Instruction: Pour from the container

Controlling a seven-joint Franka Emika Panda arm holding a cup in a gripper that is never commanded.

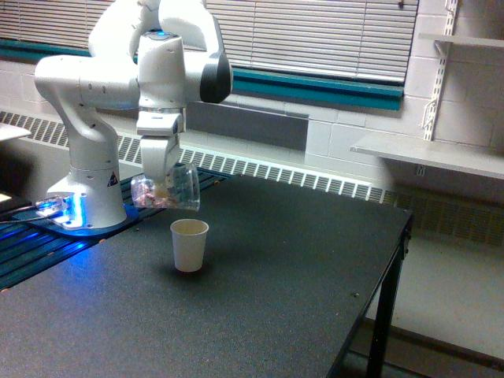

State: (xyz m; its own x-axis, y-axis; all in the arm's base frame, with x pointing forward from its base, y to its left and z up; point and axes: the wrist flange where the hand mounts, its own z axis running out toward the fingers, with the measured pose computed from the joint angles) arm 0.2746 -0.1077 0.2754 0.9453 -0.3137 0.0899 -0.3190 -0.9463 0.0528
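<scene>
We see our gripper [160,183] clamped on the tilted clear cup [167,191], at eleven o'clock above the paper cup [189,245].

Even, slightly dim indoor light; soft, grainy picture; blue glow at the robot base [67,211], left edge.

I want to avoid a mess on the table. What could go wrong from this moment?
1. The clear cup in the hand lies tilted with its mouth facing right and is left of the paper cup, not clearly over it; bits may fall onto the black table.
2. The light paper cup stands unsupported; a bump could tip it.
</scene>
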